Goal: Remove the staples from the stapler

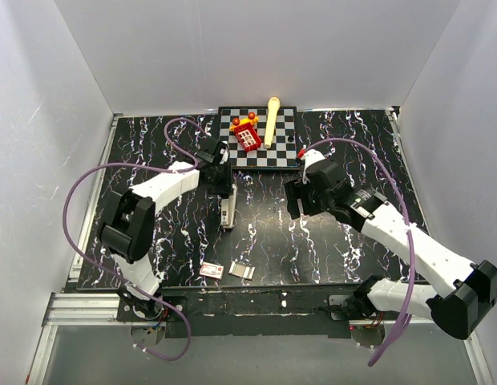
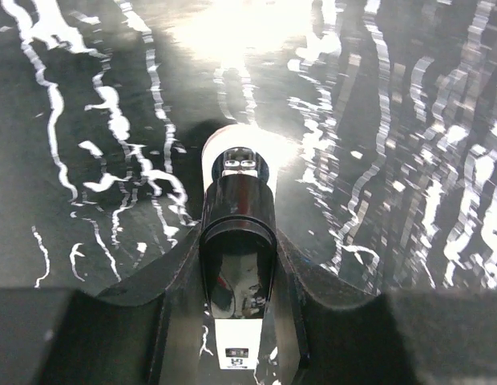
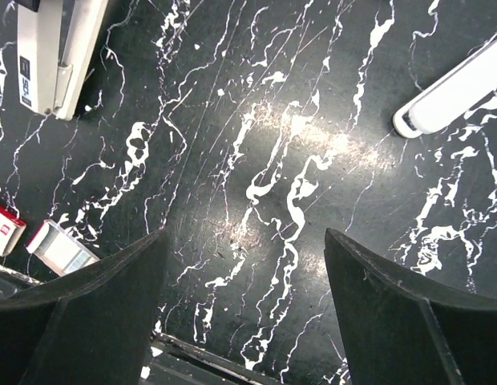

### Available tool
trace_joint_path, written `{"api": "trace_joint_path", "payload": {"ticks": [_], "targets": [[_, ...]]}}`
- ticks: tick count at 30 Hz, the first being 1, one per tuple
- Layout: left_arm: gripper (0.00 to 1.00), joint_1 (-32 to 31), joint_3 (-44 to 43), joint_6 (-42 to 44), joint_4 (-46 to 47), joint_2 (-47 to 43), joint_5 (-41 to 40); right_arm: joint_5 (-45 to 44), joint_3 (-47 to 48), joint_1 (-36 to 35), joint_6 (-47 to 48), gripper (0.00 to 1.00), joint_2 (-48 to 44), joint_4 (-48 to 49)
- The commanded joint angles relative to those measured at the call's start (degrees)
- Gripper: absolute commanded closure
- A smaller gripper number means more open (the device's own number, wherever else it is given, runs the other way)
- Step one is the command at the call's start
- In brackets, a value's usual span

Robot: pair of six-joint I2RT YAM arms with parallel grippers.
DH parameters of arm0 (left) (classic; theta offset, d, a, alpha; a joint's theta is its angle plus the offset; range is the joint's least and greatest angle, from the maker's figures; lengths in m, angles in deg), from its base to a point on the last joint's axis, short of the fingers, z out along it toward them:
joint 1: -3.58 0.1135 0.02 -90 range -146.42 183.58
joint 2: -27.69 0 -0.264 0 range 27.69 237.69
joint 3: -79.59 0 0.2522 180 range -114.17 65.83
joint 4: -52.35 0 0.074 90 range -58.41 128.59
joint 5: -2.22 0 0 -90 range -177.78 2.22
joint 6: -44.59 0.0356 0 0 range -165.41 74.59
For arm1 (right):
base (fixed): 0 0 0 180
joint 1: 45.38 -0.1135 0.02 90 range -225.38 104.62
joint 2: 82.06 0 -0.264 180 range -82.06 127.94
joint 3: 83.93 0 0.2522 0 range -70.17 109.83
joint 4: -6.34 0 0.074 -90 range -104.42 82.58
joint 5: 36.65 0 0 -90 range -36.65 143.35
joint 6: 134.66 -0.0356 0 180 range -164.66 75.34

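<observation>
The stapler [image 1: 228, 212] is held up off the table, near its middle, slim, with a black top over a pale body. My left gripper [image 1: 224, 191] is shut on it. In the left wrist view its fingers [image 2: 178, 297] press both sides of the stapler [image 2: 237, 204], and the gripper [image 2: 237, 269] straddles the rear half. My right gripper [image 1: 296, 205] hangs open over bare table to the right of the stapler. The right wrist view shows that gripper [image 3: 246, 237] holding nothing, with the stapler [image 3: 50, 56] at the top left. No staples show in the stapler.
A small red-and-white box [image 1: 212, 270] and a short silvery-white piece [image 1: 242, 271] lie near the front edge; I cannot tell whether that piece is staples. A checkered board [image 1: 284, 152] at the back holds a red toy [image 1: 247, 135] and a cream stick [image 1: 272, 120]. White walls enclose the table.
</observation>
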Motion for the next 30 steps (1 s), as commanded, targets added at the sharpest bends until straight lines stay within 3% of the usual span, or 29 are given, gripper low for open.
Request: {"api": "trace_joint_path", "payload": {"ticks": [1, 7, 15, 24, 30], "targets": [[1.00, -0.2, -0.5, 8.3, 5.2, -8.6, 14.3, -0.9, 5.3, -0.2, 3.1, 0.14, -3.0, -2.8], [1.00, -1.0, -1.2, 14.4, 3.0, -13.7, 28.0, 5.9, 10.7, -0.3, 8.9, 0.24, -3.7, -8.1], [1.00, -4.4, 0.4, 22.0, 1.4, -20.0, 42.1, 22.3, 13.3, -0.3, 16.1, 0.24, -5.7, -9.4], [1.00, -8.0, 4.7, 28.7, 2.7, -28.3, 51.9, 35.9, 18.2, -1.0, 21.2, 0.29, -5.1, -11.8], [1.00, -9.3, 8.1, 29.5, 6.9, -34.0, 56.9, 40.4, 20.5, -2.3, 23.0, 0.30, -5.2, -11.2]]}}
